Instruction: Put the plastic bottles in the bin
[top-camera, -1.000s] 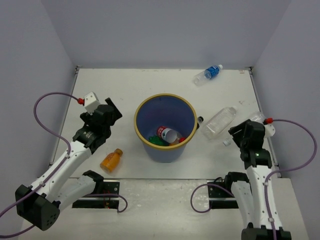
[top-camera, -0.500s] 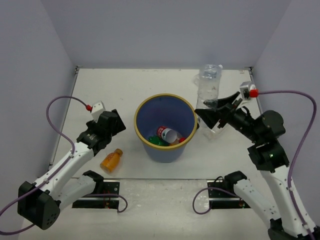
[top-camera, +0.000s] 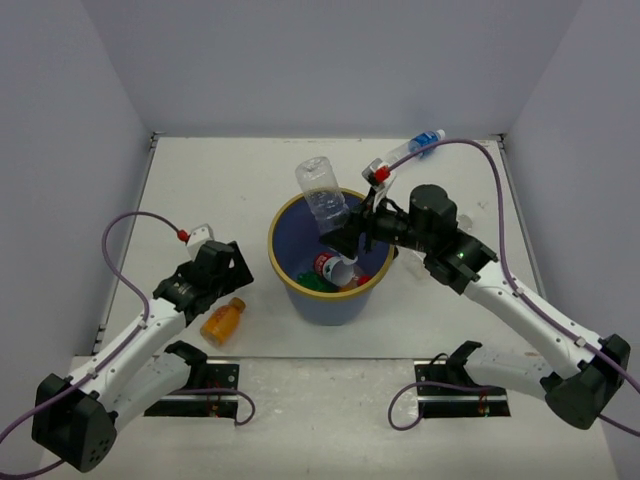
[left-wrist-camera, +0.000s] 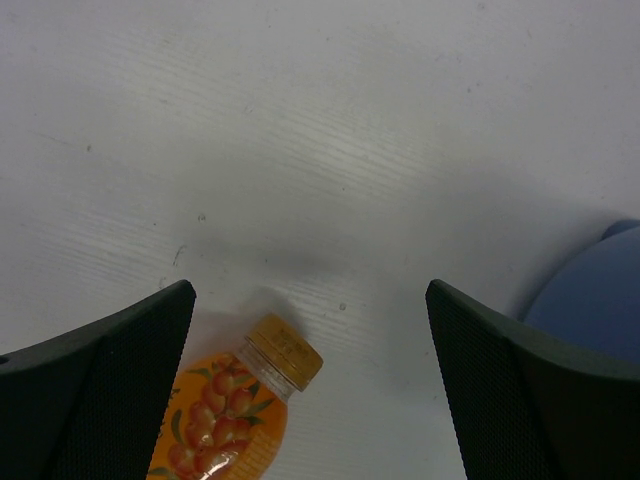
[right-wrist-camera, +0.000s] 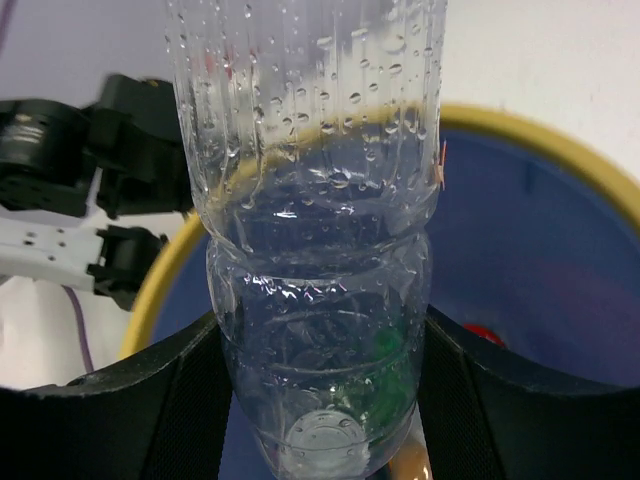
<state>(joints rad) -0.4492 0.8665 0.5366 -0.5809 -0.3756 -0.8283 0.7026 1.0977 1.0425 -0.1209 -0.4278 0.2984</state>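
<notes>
Clear bottle (top-camera: 322, 195) is held near-upright, leaning slightly toward the far-left, clamped at its lower end by the R gripper (top-camera: 340, 238). In the R wrist view the fingers (right-wrist-camera: 150, 400) are seen pressed on both sides of it. Which end is up can't be told. The gripped end sits over the bin (top-camera: 271, 245) opening, the upper part over the far rim. Judged: an opening of the jaws should suffice, tho the lean could tip it onto the rim.

Red-label bottle (top-camera: 330, 268) and green bottle (top-camera: 308, 282) lie in the bin.

Orange bottle (left-wrist-camera: 230, 420) lies on the table (top-camera: 200, 180) just below the L gripper (left-wrist-camera: 308, 295), which is spread wide and empty. Blue-label bottle (top-camera: 418, 148) lies far-right, nearer the R arm.
</notes>
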